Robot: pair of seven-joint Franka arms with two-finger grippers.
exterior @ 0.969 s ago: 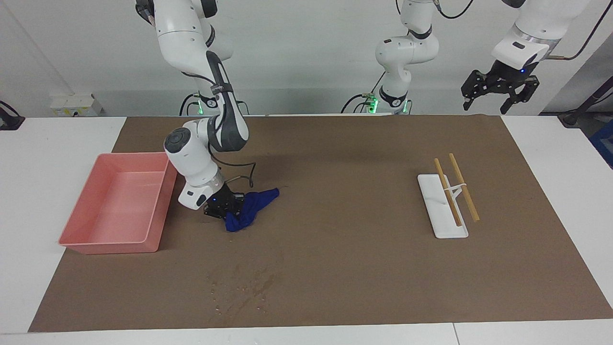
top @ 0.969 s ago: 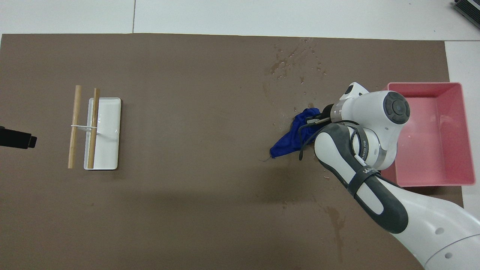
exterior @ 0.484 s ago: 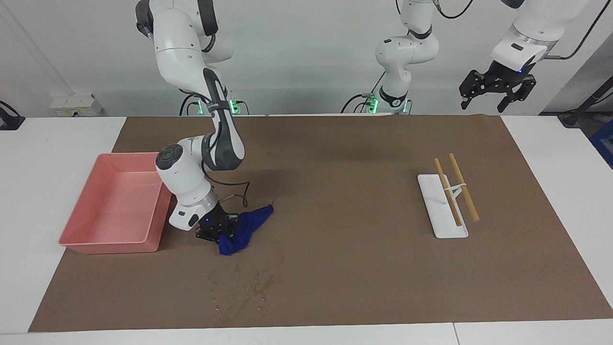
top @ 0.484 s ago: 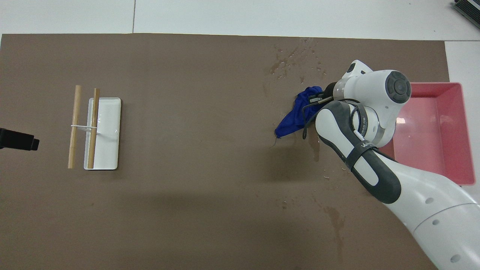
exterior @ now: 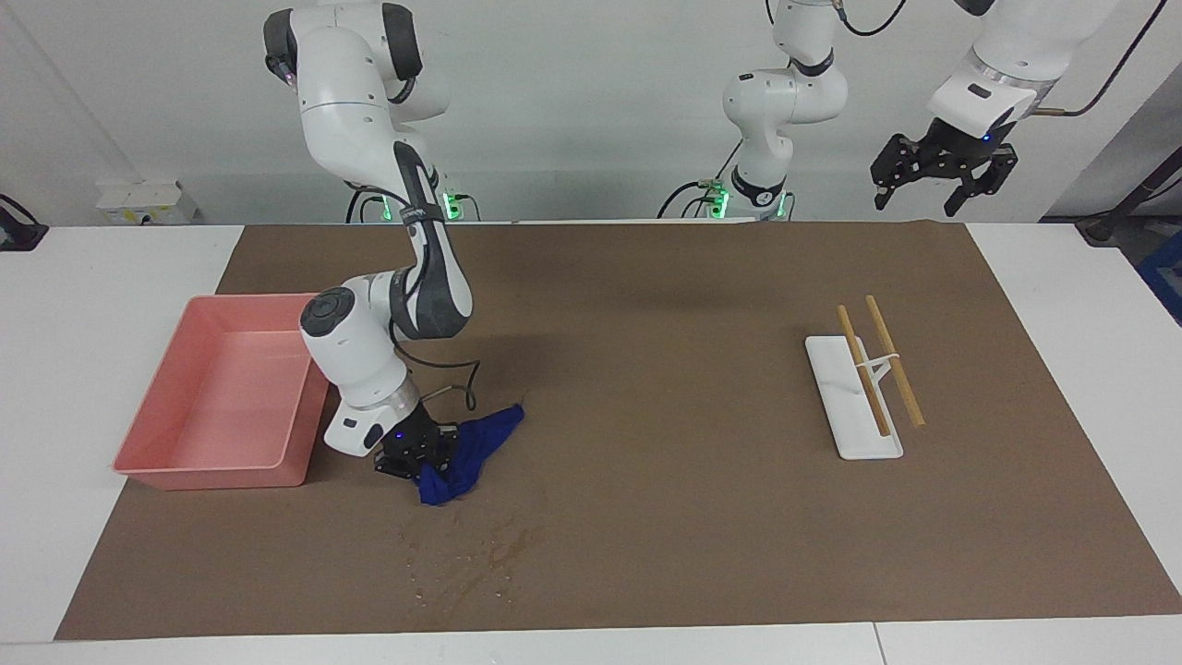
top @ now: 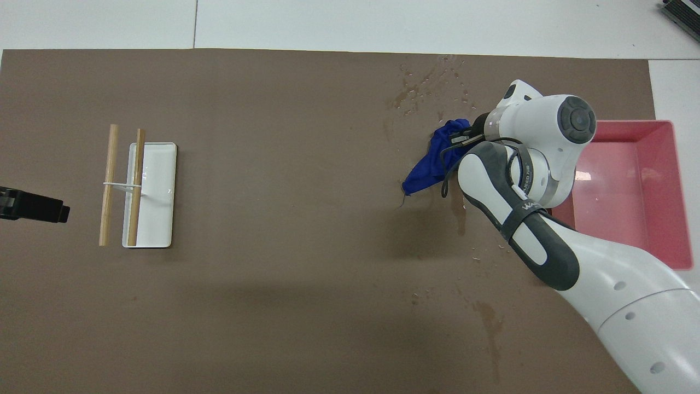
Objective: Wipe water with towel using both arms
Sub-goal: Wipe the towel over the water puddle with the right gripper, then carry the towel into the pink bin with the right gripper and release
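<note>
The navy-blue towel [exterior: 473, 447] [top: 432, 163] lies bunched on the brown mat beside the pink tray. My right gripper [exterior: 430, 459] [top: 462, 139] is shut on the towel's end and presses it low onto the mat. The water [exterior: 469, 558] [top: 427, 91] is a blotchy patch of droplets and dark streaks just farther from the robots than the towel. The towel's edge lies at the nearer fringe of the patch. My left gripper [exterior: 931, 181] [top: 34, 203] hangs open and empty, high over the left arm's end of the mat, where that arm waits.
The pink tray [exterior: 214, 477] [top: 678, 192] stands at the right arm's end, close against my right arm's wrist. A white slab [exterior: 857, 420] [top: 159, 189] with two wooden sticks [exterior: 892, 362] [top: 110, 181] lies toward the left arm's end. Damp streaks [top: 491, 324] mark the mat nearer the robots.
My right gripper has dragged the towel away from the robots, along the tray and up to the water patch. The left gripper has drifted slightly toward the middle.
</note>
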